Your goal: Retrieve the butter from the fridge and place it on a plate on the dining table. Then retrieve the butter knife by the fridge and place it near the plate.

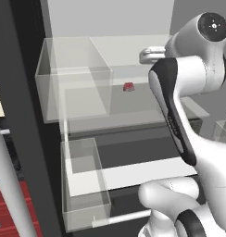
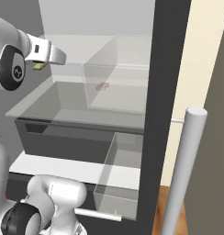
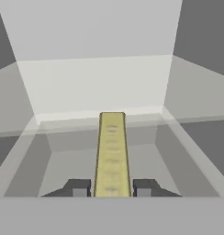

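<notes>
Fridge (image 1: 22, 120): open; the dark door edge runs down the 9 o'clock side of the left base view, with clear door bins beside it.
Red item (image 1: 128, 86): small, on the clear shelf, at 12 o'clock of frame centre in the left base view. Not the task's thing.
Butter (image 3: 112, 153): pale yellow stick, clamped between the two dark finger tips. It runs from the tips toward 12 o'clock in the hand view.
Gripper (image 3: 112, 188): closed on the butter, one tip touching each long side.
Long axis: the stick's long axis lies along the gripper's pointing direction, so the free end leads into the fridge interior.
Key relation: the butter is already in the grip and appears to hang above the clear shelf. By judgement, the coming move is a straight pull-back out of the fridge, toward 6 o'clock in the hand view, keeping the stick clear of the shelf's front lip and side walls.
Butter, right base view (image 2: 39, 66): a small yellow corner under the white hand at 10 o'clock.
Hidden: the arm covers the gripper in the left base view. Whether the stick touches the shelf cannot be told.
</notes>
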You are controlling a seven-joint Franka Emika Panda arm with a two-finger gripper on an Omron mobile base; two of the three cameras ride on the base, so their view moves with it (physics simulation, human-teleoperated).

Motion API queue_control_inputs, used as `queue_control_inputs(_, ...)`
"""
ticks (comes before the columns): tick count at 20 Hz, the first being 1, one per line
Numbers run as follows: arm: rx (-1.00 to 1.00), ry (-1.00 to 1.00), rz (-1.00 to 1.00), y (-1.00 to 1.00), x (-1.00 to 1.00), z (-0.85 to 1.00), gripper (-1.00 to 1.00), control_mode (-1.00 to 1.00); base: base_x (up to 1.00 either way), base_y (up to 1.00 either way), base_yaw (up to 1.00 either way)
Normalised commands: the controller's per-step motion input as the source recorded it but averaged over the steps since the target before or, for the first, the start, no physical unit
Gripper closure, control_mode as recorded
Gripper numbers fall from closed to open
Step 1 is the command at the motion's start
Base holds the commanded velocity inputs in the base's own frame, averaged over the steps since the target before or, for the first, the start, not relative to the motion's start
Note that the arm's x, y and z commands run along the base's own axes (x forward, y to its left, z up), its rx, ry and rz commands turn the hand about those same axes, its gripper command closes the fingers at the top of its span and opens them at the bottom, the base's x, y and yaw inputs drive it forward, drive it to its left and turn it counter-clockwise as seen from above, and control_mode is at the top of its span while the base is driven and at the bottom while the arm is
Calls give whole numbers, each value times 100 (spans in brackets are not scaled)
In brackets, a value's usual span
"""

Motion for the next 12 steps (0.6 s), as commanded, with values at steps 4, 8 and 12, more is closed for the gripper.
queue_control_inputs(4,4,0,0,-25,-89,0,100,-100,0,0,0)
queue_control_inputs(8,3,0,0,-11,-99,0,100,-100,0,0,0)
queue_control_inputs(12,4,5,0,0,-100,0,100,-100,0,0,0)
